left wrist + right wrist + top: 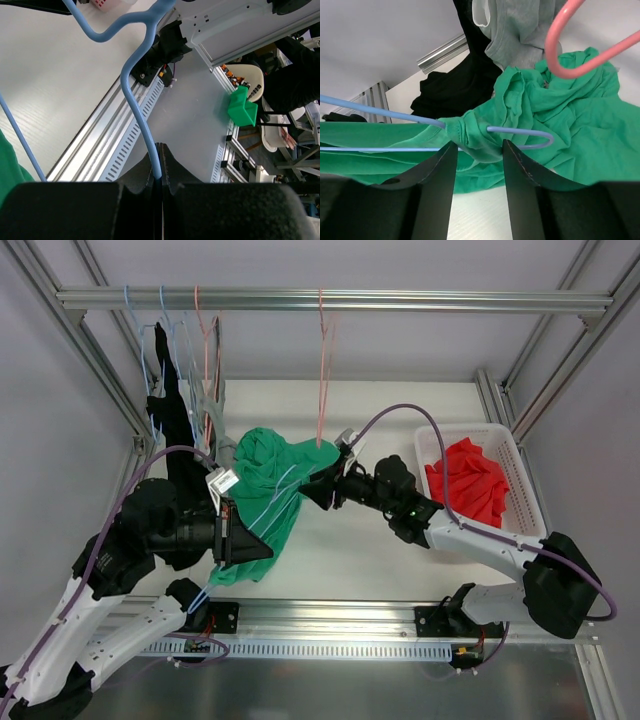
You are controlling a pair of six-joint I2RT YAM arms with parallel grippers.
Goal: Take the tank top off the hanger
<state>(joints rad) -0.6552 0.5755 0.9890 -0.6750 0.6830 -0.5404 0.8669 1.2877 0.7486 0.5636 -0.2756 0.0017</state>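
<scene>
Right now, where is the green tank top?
In the top view, the green tank top sits on its blue hanger centre-left, between the left gripper and the right gripper, left of the white basket.

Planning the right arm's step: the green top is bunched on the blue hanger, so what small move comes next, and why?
Probably close the right gripper on the bunched strap of the green tank top. Its jaws stand open with that fabric just at the tips, wrapped over the end of the blue hanger, while the left gripper is shut on the hanger's shoulder.
</scene>
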